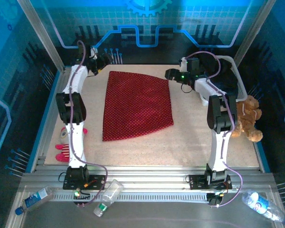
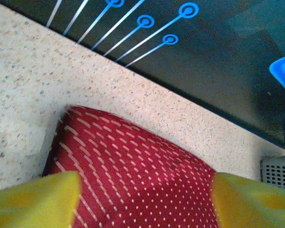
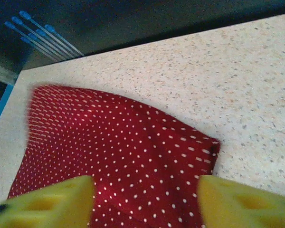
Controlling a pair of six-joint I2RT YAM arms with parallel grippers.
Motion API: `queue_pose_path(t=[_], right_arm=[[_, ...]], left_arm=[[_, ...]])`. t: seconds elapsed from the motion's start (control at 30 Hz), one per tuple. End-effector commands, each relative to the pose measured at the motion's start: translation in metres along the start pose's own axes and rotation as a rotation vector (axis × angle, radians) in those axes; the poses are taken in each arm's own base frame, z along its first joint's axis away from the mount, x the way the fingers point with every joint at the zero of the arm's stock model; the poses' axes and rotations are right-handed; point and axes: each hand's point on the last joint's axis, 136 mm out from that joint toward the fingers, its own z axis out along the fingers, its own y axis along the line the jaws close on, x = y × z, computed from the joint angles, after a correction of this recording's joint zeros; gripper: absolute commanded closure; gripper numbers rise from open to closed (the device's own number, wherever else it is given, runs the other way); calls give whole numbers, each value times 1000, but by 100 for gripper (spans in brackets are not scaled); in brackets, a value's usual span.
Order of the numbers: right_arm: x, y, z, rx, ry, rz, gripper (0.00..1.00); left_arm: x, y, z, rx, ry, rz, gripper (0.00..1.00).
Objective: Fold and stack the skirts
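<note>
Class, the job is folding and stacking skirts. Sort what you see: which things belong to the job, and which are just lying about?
Belongs to the job: red dotted skirt, spread flat on the table.
Just lying about: brown teddy bear; pink-and-white plush doll; three plastic bottles.

Red skirt [image 1: 137,105] (white-dotted) lies spread flat on the table [image 1: 199,147]. Left gripper [image 1: 100,63] and right gripper [image 1: 170,73] are positioned at its far corners.
</note>
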Motion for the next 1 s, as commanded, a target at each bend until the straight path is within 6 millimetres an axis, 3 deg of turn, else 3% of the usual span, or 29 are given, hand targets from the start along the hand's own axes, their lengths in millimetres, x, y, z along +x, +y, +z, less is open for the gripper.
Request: queue_pose_path(t=[0.0,0.1,0.27,0.4,0.5,0.6,0.77,0.87,0.97], right_arm=[[16,14,-36,97,45,-22,0],[55,14,-59,143,114,58,0],[136,41,-81,49,307,181,0],[178,73,-84,-56,424,230,0],[195,93,-75,-111,484,233,0],[208,85,-57,-26,522,248,0],[229,50,-39,99,510,403,0],[235,31,-44,171,463,461,0],[235,19,-55,221,414,515,0]], left_arm=[[11,-26,-60,-48,-47,25,1],[54,-19,-88,-89,-18,-24,1],[162,-18,-117,-127,86,-90,1],[248,-7,-116,-119,197,-216,1],[286,10,-103,-111,244,-312,1],[300,28,-86,-143,274,-341,1],[293,64,-62,-321,251,-225,1],[295,75,-45,-380,298,-168,1],[288,70,-41,-381,304,-131,1]])
